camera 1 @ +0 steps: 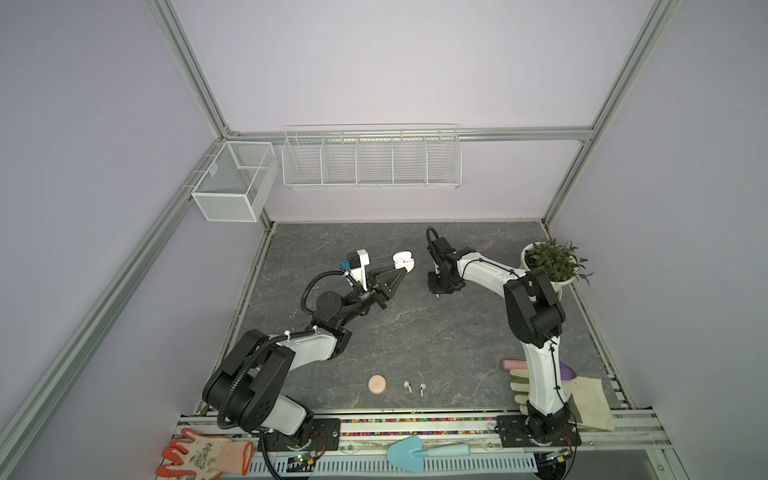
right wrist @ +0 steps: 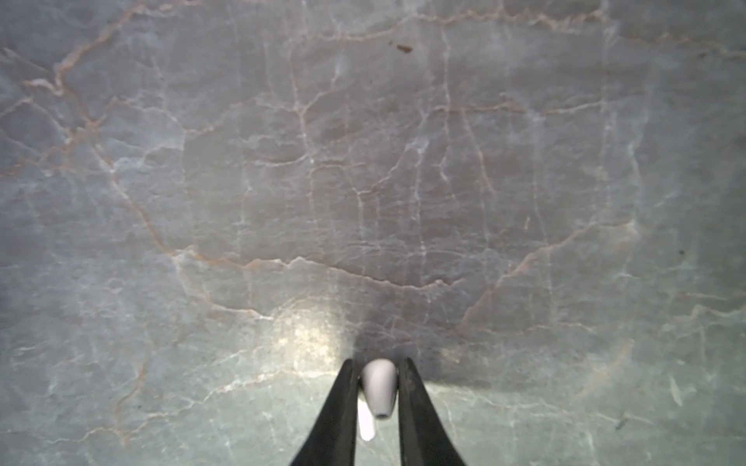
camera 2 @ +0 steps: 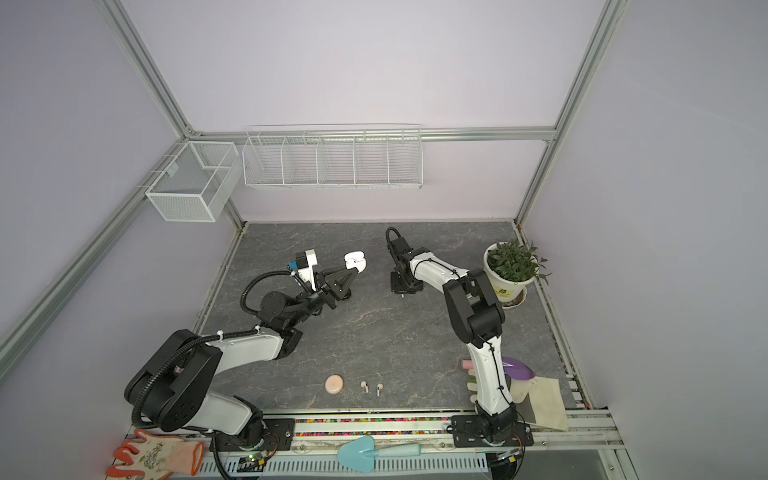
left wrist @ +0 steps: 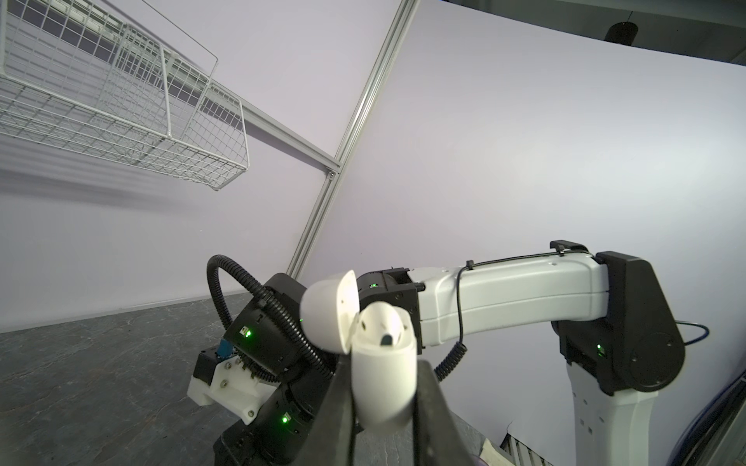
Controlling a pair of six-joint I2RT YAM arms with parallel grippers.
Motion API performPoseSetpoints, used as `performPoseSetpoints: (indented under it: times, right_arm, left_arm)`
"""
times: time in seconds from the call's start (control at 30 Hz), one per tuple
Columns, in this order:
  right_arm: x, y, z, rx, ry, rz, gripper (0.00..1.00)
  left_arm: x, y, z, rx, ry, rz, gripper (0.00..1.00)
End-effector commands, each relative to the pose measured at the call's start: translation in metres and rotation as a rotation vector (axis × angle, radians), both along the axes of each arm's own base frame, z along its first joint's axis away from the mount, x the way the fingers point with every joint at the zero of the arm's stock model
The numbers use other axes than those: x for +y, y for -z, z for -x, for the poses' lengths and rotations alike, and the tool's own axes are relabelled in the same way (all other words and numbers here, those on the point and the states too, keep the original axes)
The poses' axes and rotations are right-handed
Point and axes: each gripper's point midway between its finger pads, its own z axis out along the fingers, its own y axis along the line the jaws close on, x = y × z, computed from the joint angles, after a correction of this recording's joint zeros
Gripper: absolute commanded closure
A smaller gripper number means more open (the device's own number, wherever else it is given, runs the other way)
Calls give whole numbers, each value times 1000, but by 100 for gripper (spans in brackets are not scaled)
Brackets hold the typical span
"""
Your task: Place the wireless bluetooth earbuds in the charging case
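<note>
Left pincer [camera 1: 402,272] tight around open white case [left wrist: 383,387], right pincer [right wrist: 378,362] snug around white earbud [right wrist: 379,391], potted plant [camera 1: 552,262] nearby.

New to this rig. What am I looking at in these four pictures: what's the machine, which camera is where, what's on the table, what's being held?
These are two small robot arms mounted at the front edge of a grey table. Each arm ends in a pair of black fingers.

Two pictures come from one stereo camera overhead, so they look almost the same. The other two come from a camera on each arm's wrist, looking along its fingers.

The left fingers are shut on a white charging case. The case is held up off the table with its lid open, and one seated earbud is inside.

The right fingers point down close to the table and pinch a white earbud.

Near the front of the table lie a closed peach case and two pale earbuds. A potted plant stands on the right.
</note>
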Motion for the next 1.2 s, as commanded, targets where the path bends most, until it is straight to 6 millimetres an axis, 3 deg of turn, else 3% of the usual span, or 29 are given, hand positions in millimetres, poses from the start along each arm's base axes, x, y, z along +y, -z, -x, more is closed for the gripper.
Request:
performPoseSetpoints:
  times: [0.0,0.4,0.7,1.17]
  right_arm:
    - [-1,4,1,6,-16,0,78]
    - [-6,14,1,39,-16,15,70]
    - [-4,20,4,59,-19,6,75]
    - [-6,8,6,46,-5,6,80]
  left_arm:
    - [6,-10,6,-54,-8,17,100]
    - [6,-12,6,-59,-11,18,100]
    - [7,-11,6,-62,-16,16,100]
    - [6,-9,4,-55,-13,14,100]
